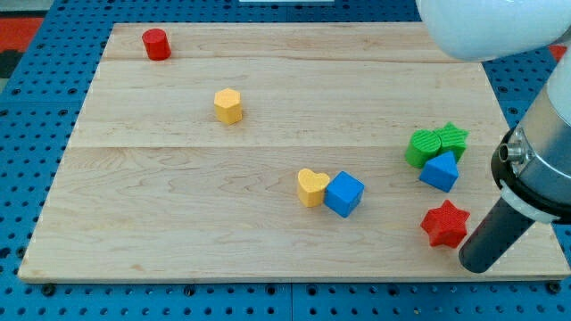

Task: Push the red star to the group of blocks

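My tip (475, 265) (bare rod, nothing to open or close) sits just right of the red star (444, 223), probably touching. Pushing from here sends it left toward the blue cube (344, 193), missing the blue block (439, 171) and green blocks (435, 144).

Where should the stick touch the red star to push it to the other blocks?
There is no hand, so push instead: set my tip against the red star on its lower-right side, probably. The blue block and green blocks sit just above it, so shove toward the view's top.
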